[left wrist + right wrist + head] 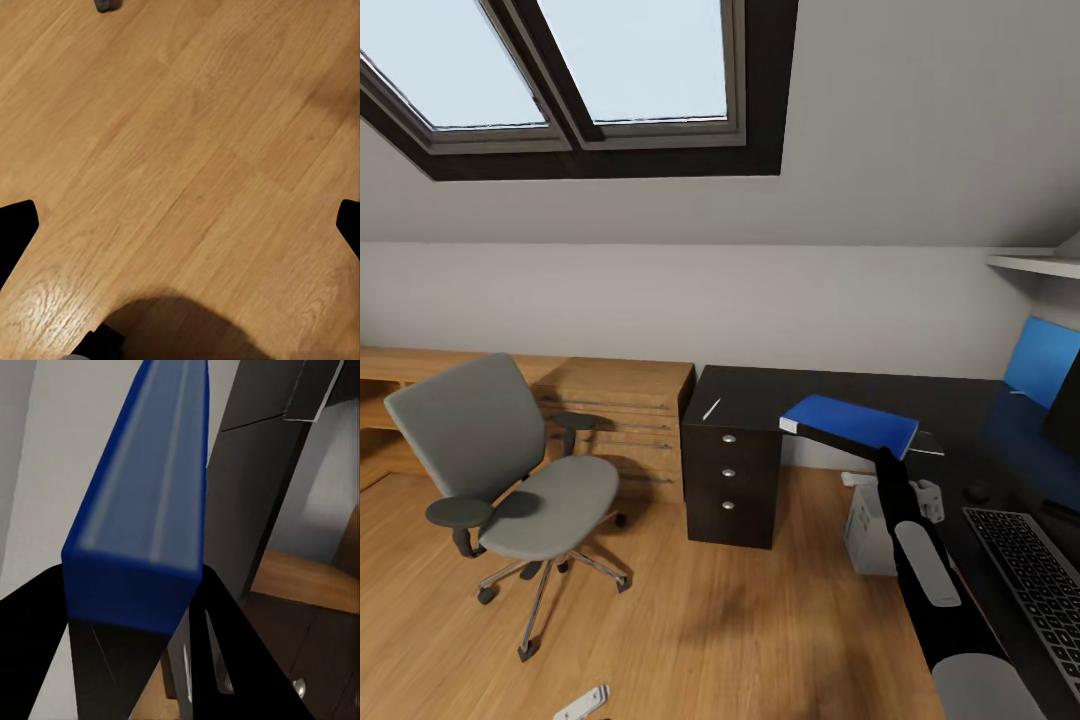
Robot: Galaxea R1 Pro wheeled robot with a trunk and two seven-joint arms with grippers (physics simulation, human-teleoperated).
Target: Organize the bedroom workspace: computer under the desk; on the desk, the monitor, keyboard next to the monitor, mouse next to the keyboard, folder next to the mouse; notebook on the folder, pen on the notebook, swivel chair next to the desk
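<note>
The folder [850,422] hangs over the desk [780,395], pinched at its near edge by the right gripper [883,458], long side running leftward away from the keyboard [1032,572]. The left gripper [180,225], fingers spread, faces bare floor.

The monitor [1066,405] and keyboard [1032,580] are cut off by the frame edge.

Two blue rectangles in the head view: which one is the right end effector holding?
The folder, held in the right end effector above the black desk. The other blue panel leans at the far right wall, untouched.
</note>
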